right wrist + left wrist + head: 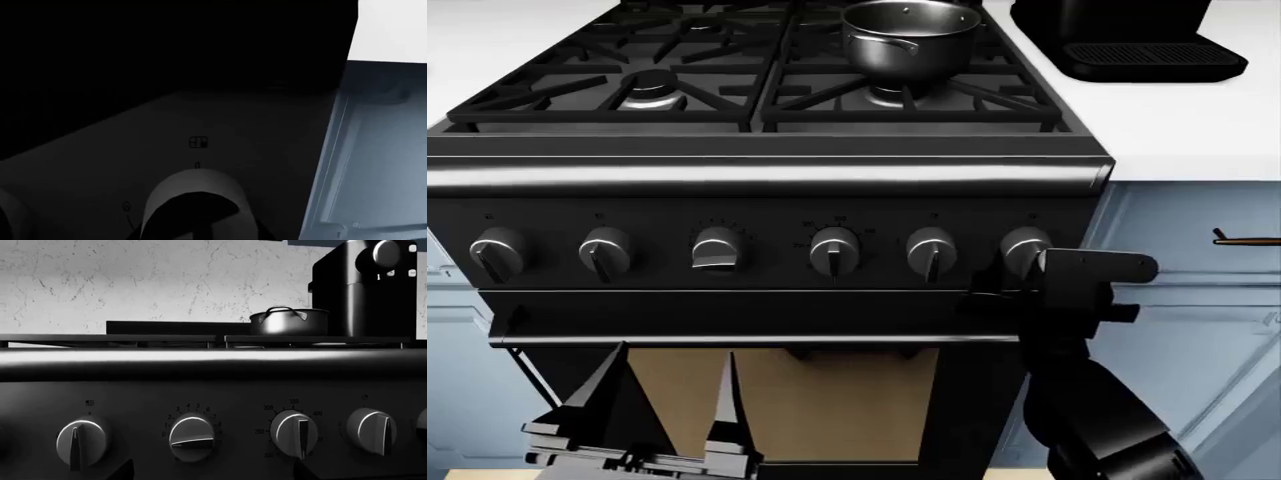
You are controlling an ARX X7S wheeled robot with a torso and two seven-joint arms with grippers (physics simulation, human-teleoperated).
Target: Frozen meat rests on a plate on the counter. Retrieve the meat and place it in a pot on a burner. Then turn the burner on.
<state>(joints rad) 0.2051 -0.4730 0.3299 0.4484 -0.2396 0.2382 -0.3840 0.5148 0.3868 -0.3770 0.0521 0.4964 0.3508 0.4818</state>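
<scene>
The shiny steel pot stands on the stove's front right burner; it also shows in the left wrist view. The meat and the plate are out of view; I cannot see inside the pot. My right gripper is at the rightmost stove knob. In the right wrist view its dark fingers close over that knob. My left gripper is open and empty, low in front of the oven door. In the left wrist view its fingertips point at the knob row.
A black coffee machine stands on the white counter right of the stove. Several knobs line the stove front; one is turned sideways. Light-blue cabinets with a brass handle flank the stove.
</scene>
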